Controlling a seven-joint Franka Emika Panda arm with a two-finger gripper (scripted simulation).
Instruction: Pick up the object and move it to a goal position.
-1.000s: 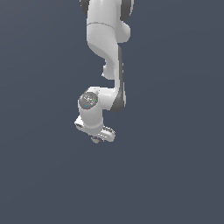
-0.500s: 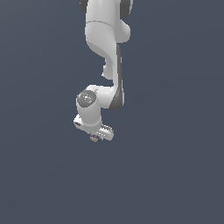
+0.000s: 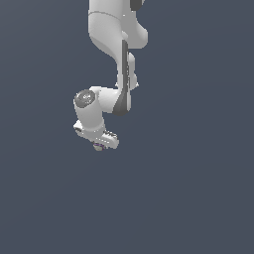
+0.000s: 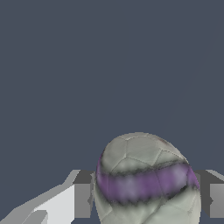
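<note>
One ball [image 4: 146, 179], one hand [image 3: 99, 145]

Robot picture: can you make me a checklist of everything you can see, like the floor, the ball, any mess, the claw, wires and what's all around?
Surface: plain dark grey-blue ground, no marks on it.
Job's things: the ball, greyish-white with a purple stripe, sits between the gripper's fingers; in the exterior view only a tiny purple speck shows under the hand.
Clutter: nothing seen.
Grippers: the gripper points down, fingers on either side of the ball, apparently shut on it.
Cables: nothing seen.
Surroundings: only the white arm coming in from the top of the exterior view; no goal marker seen.
</note>
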